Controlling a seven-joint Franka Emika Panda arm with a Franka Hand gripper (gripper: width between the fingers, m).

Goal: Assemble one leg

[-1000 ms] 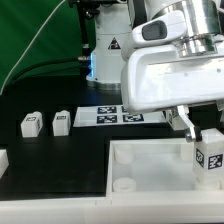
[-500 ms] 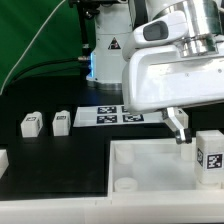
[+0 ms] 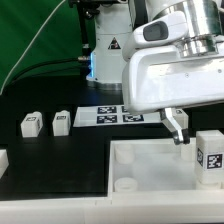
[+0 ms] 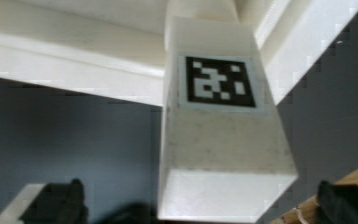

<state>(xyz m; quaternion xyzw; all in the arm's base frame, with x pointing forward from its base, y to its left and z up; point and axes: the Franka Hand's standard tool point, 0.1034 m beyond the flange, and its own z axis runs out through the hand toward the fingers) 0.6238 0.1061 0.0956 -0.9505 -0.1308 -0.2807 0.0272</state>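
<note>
Gripper, jaws apart and empty, hangs near the upright leg at the white tray part's corner. If loosely seated, a descending finger might topple it.

The black surface carries a leg and a second leg side by side at the exterior view's left. The marker board lies just beside them to the right, and the white tray part lies nearer. A white part is cut off at the left edge.
</note>
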